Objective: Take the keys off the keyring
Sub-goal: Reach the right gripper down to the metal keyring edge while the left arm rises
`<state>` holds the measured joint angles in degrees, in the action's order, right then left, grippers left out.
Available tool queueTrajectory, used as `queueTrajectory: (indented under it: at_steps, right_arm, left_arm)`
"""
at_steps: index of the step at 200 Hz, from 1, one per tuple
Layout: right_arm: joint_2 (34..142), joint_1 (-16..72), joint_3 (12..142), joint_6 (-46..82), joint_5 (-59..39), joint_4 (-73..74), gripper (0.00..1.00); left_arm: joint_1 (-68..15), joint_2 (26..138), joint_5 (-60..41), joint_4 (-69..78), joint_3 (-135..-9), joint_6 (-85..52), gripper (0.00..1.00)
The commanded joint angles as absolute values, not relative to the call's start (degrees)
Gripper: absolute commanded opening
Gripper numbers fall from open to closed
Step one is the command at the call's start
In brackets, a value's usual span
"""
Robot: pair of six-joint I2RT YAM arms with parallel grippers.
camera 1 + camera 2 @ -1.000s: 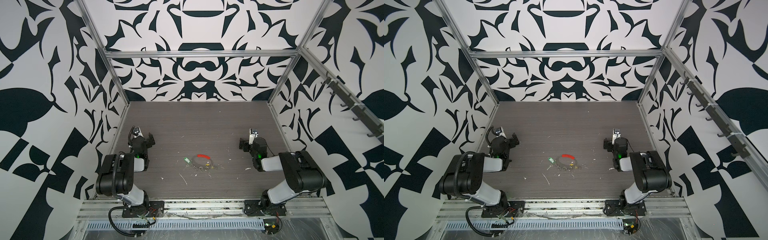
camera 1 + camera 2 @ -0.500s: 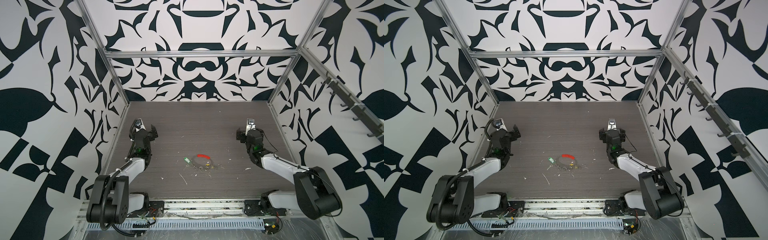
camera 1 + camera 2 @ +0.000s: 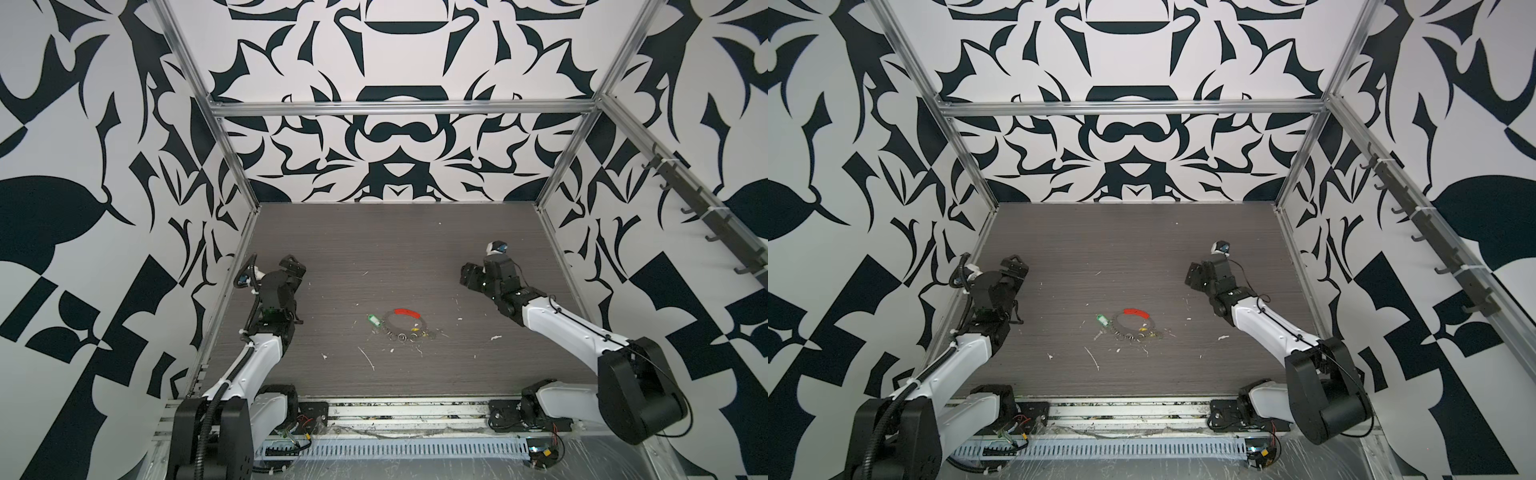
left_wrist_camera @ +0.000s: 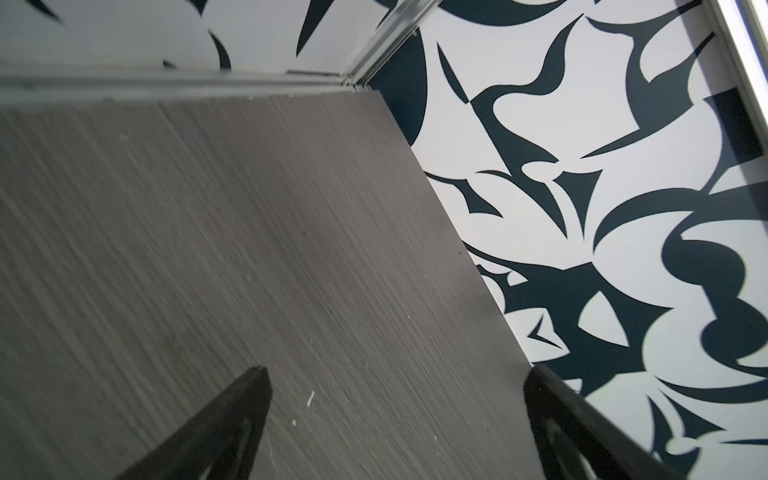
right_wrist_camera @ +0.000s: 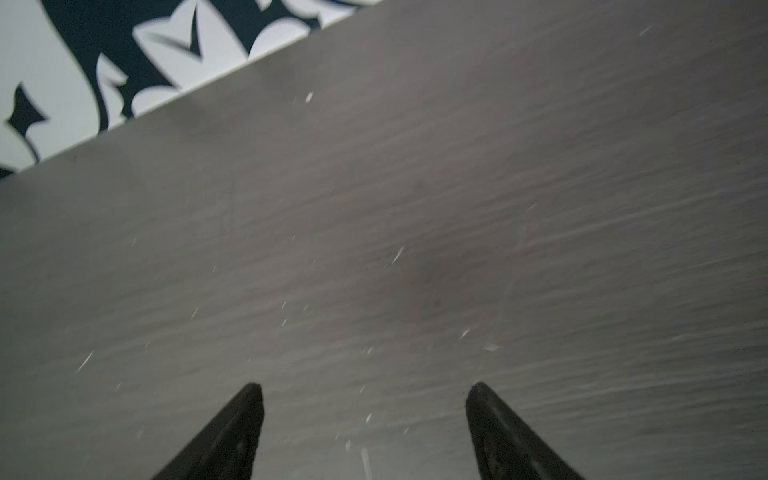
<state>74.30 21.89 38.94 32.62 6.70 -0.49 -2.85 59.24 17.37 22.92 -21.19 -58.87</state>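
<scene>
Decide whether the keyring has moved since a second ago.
No. The keyring lies in the same place, equally far from the long white scrap.

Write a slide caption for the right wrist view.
Right gripper, jaws apart and empty, over the grey tabletop littered with white scraps, patterned wall beyond.

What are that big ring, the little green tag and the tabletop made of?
The keyring looks like thin dark metal wire, partly covered by a smooth red sleeve, probably plastic. The green tag seems glossy plastic, bright with a pale patch. The table looks like matt grey wood-grain laminate, judging by its fine streaks.
</scene>
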Motion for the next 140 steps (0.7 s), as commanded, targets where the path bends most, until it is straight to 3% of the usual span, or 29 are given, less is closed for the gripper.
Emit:
queueTrajectory:
  at_steps: [1, 21, 50, 88, 140]
  right_arm:
    - [74.5, 28.2, 39.3, 30.5, -1.8, -7.2, 0.77]
    - [75.1, 34.5, 38.0, 28.4, -3.2, -8.6, 0.67]
    - [75.7, 41.0, 36.7, 25.4, -2.9, -9.8, 0.58]
    - [79.9, 46.9, 38.6, 22.5, -2.5, -12.0, 0.47]
    - [83.4, 48.8, 40.2, 20.8, 0.2, -13.1, 0.37]
  left_arm:
    - [-2.7, 57.7, 7.1, 27.3, -19.0, -65.7, 0.99]
    - [-2.7, 58.0, -1.4, 18.6, -22.3, -62.2, 0.99]
    - [-2.9, 60.9, -11.6, 15.1, -25.1, -58.4, 0.74]
    - [-4.2, 63.2, -15.3, 16.6, -24.6, -57.4, 0.74]
    - [-4.5, 67.5, -18.6, 19.7, -24.7, -58.0, 0.64]
